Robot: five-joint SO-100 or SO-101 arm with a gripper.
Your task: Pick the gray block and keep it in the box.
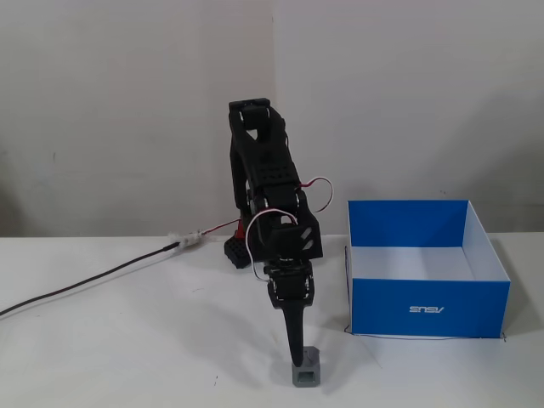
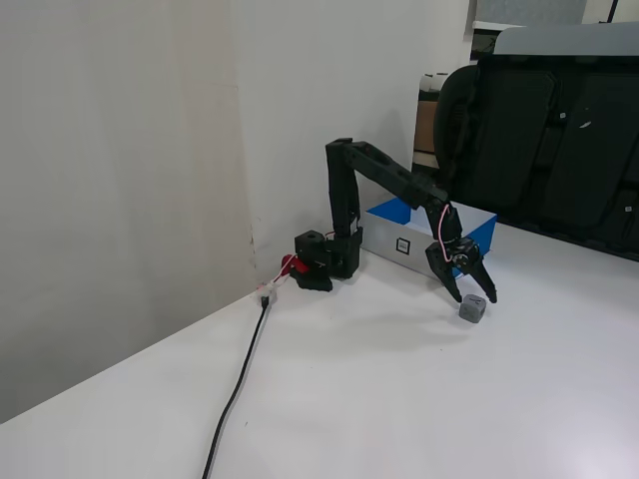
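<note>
The gray block (image 1: 307, 367) sits on the white table near the front edge, left of the box and apart from it; it also shows in a fixed view (image 2: 473, 310). The box (image 1: 425, 310), blue-walled with a white floor, stands at the right, and it sits behind the arm in a fixed view (image 2: 391, 212). My gripper (image 2: 472, 296) is open, pointing down, its fingers spread to either side just above the block. In a fixed view it is seen edge-on (image 1: 297, 355), its tip at the block's top left.
The arm's base (image 1: 240, 251) stands at the back by the wall. A black cable (image 1: 85, 285) runs left from it across the table (image 2: 235, 389). A black chair (image 2: 539, 130) stands beyond the table's far side.
</note>
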